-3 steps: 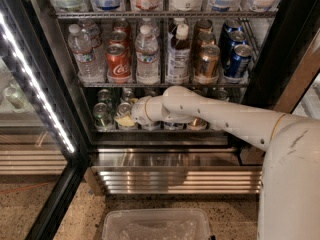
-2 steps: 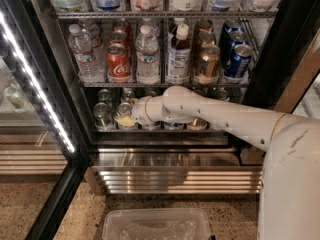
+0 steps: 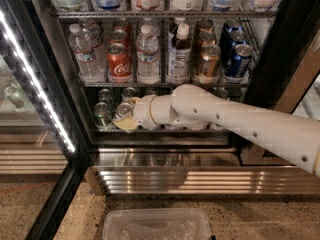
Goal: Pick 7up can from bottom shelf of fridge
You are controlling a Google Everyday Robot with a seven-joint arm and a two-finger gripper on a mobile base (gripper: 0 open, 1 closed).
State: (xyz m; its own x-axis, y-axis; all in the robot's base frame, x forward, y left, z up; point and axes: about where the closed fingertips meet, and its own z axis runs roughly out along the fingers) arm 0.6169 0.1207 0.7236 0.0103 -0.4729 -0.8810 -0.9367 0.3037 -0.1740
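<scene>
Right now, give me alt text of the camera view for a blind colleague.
The robot's white arm reaches into the open fridge, its end effector at a silver-topped 7up can on the left of the bottom shelf. Water bottles and larger cans fill the rack above; a clear plastic tub sits on the floor below.

Our white smooth-shelled arm (image 3: 240, 119) extends leftward from the right edge, roughly level, with a rounded joint at mid-frame. Our pale cream two-finger gripper (image 3: 125, 116) sits at its far left tip, pointing left.
</scene>
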